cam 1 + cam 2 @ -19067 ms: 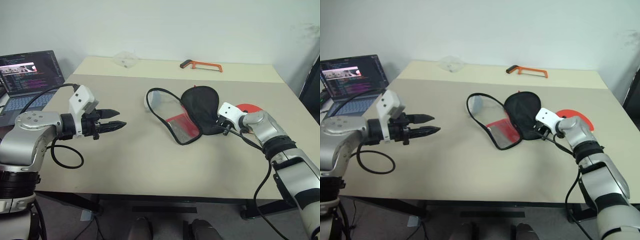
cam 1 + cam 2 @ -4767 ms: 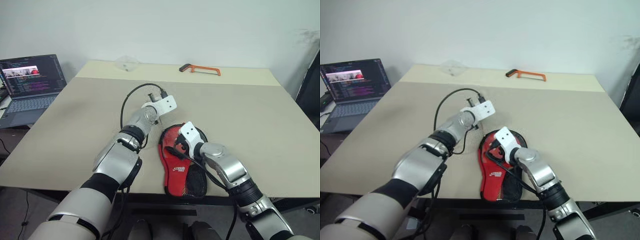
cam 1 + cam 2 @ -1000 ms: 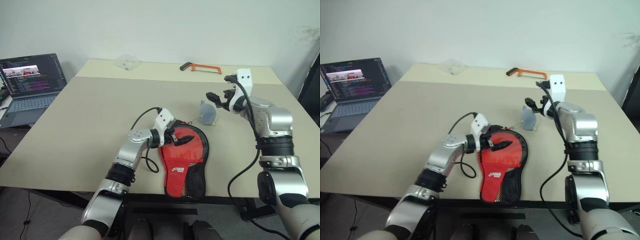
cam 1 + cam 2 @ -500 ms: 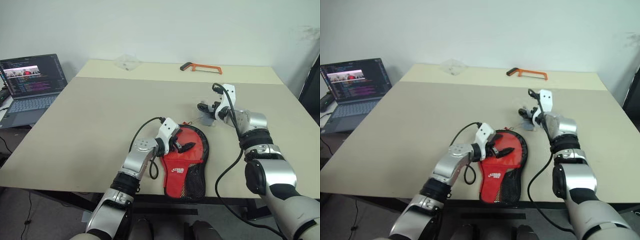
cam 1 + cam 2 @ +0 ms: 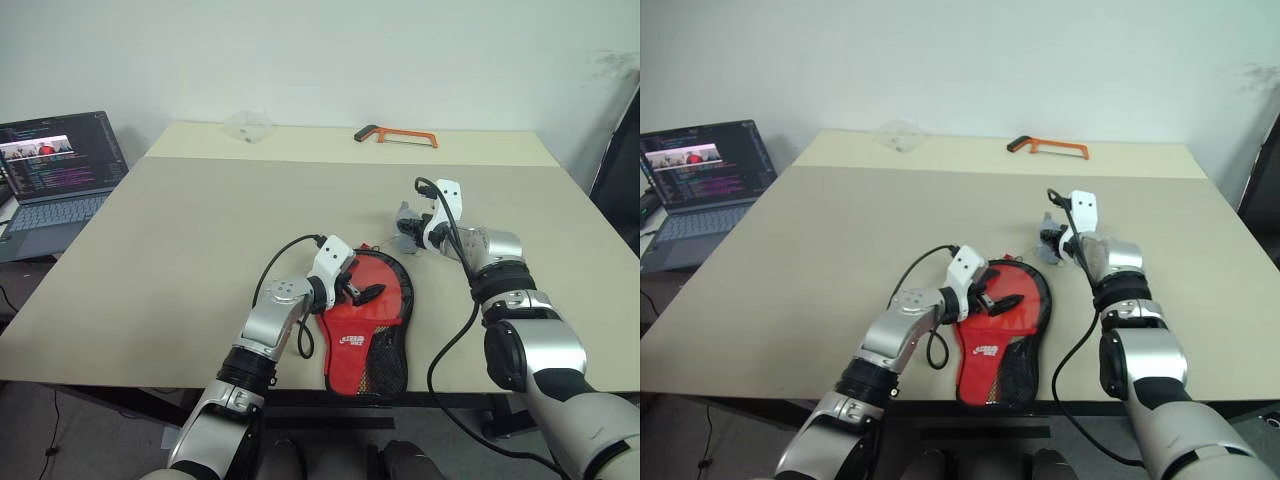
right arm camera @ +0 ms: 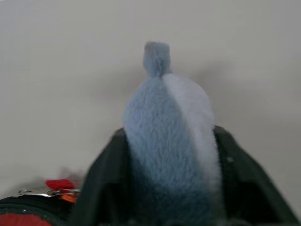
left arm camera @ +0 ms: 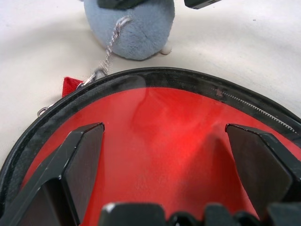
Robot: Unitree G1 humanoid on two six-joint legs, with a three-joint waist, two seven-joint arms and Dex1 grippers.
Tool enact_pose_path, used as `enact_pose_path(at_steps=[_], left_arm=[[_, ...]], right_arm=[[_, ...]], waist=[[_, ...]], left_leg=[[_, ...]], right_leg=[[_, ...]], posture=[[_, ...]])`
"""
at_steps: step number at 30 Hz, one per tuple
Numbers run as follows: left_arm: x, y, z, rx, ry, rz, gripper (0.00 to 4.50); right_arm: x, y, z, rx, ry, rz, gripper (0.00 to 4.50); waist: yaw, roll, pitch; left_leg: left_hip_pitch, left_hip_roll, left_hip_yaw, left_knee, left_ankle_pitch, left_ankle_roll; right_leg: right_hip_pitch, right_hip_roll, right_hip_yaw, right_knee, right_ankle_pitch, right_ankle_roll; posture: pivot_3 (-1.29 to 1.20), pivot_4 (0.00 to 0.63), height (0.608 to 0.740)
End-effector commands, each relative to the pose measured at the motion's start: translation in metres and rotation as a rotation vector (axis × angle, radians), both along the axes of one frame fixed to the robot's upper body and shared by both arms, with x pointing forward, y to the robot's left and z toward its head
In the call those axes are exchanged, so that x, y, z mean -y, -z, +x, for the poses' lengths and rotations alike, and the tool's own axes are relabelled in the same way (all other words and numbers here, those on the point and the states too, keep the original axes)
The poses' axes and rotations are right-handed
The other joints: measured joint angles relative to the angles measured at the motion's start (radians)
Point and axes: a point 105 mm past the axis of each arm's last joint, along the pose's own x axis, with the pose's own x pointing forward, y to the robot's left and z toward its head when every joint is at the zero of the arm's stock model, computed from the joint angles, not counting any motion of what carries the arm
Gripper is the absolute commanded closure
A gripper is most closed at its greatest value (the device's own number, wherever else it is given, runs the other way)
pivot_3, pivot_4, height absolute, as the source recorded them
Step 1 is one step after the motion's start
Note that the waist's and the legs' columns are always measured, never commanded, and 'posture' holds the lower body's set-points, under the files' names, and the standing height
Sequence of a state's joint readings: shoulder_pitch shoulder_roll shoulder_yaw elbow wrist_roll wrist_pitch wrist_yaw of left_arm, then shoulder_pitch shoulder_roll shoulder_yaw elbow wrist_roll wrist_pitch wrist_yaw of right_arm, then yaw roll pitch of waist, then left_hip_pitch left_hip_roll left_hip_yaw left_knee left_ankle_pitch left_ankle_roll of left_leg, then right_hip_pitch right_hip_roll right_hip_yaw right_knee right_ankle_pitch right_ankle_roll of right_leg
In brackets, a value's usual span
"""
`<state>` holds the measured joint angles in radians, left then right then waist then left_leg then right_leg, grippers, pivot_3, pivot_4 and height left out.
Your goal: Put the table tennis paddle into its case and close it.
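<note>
Two black fingers of the right gripper (image 6: 167, 207) pinch the grey fuzzy lump (image 6: 167, 136) just beyond the case (image 5: 368, 320). Spread wide, the left gripper (image 7: 164, 165) rests over the case's red side, near the tabletop's (image 5: 180, 240) front edge.

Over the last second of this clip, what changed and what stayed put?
The right gripper stayed down at the grey fuzzy lump and now holds it. The left gripper stayed open over the case, which lies flat as before; hacksaw and laptop unmoved.
</note>
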<state>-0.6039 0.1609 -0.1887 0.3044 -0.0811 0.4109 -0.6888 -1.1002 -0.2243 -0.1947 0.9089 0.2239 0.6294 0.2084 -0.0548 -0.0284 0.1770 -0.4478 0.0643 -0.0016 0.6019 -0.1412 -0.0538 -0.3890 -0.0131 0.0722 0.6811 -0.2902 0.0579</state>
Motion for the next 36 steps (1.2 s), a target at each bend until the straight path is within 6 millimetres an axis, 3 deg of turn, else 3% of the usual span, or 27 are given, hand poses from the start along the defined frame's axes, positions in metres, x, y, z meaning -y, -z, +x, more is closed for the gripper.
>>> enact_pose_path(at_steps=[1, 5, 10, 15, 19, 25, 34, 36], left_arm=[[0.002, 0.011, -0.003, -0.060, -0.002, -0.005, 0.00], [0.006, 0.012, -0.004, -0.061, 0.007, 0.001, 0.00], [0.007, 0.012, -0.005, -0.066, 0.010, -0.002, 0.00], [0.002, 0.016, -0.007, -0.075, 0.003, 0.005, 0.00], [0.000, 0.018, -0.007, -0.080, 0.003, 0.013, 0.00], [-0.001, 0.019, -0.004, -0.082, 0.008, 0.031, 0.00], [0.003, 0.023, -0.001, -0.088, 0.023, 0.065, 0.00], [0.003, 0.028, 0.000, -0.107, 0.013, 0.081, 0.00]], right_arm=[[0.011, -0.002, 0.003, 0.039, 0.040, -0.076, 3.59], [0.024, -0.018, 0.006, 0.123, 0.058, -0.153, 4.12], [0.045, -0.036, 0.003, 0.207, 0.003, -0.352, 4.15], [0.074, -0.037, -0.023, 0.207, -0.161, -0.630, 4.16], [0.080, -0.028, -0.062, 0.173, -0.420, -0.796, 4.16], [0.071, -0.023, -0.134, 0.175, -0.874, -0.944, 4.17], [0.045, -0.015, -0.215, 0.115, -1.327, -0.842, 4.17], [0.031, 0.001, -0.239, 0.074, -1.442, -0.758, 4.17]], waist=[[-0.001, 0.000, 0.000], [0.003, 0.000, 0.000], [0.018, 0.000, 0.000], [0.025, 0.001, 0.000], [0.025, 0.002, 0.000], [0.023, 0.005, -0.001], [0.026, 0.005, -0.001], [0.028, 0.005, -0.001]], left_leg=[[0.000, 0.000, 0.000, 0.000, 0.000, 0.000], [0.000, 0.000, 0.000, 0.000, 0.000, 0.000], [-0.001, -0.001, 0.000, 0.000, 0.000, 0.000], [-0.001, -0.001, 0.000, 0.000, 0.000, 0.000], [-0.001, -0.001, 0.000, 0.000, 0.000, 0.000], [-0.001, -0.002, 0.000, 0.001, 0.000, 0.000], [0.001, -0.003, 0.001, 0.004, 0.000, -0.001], [0.001, -0.003, 0.000, 0.004, 0.000, -0.001]], right_leg=[[0.000, 0.000, 0.000, 0.000, 0.000, 0.000], [0.000, 0.000, 0.000, 0.000, 0.000, 0.000], [0.000, -0.001, 0.000, -0.001, 0.000, 0.000], [0.000, -0.001, 0.000, -0.002, 0.000, 0.000], [0.000, -0.001, 0.000, -0.002, -0.003, 0.004], [0.000, -0.001, 0.000, -0.002, -0.004, 0.005], [0.003, -0.004, 0.000, -0.004, -0.005, 0.004], [0.003, -0.004, 0.000, -0.004, -0.005, 0.004]], posture=[[0.00, 0.150, 0.740], [0.00, 0.150, 0.740], [0.00, 0.150, 0.740], [0.00, 0.150, 0.740], [0.00, 0.150, 0.740], [0.00, 0.150, 0.740], [0.00, 0.150, 0.740], [0.00, 0.150, 0.740]])
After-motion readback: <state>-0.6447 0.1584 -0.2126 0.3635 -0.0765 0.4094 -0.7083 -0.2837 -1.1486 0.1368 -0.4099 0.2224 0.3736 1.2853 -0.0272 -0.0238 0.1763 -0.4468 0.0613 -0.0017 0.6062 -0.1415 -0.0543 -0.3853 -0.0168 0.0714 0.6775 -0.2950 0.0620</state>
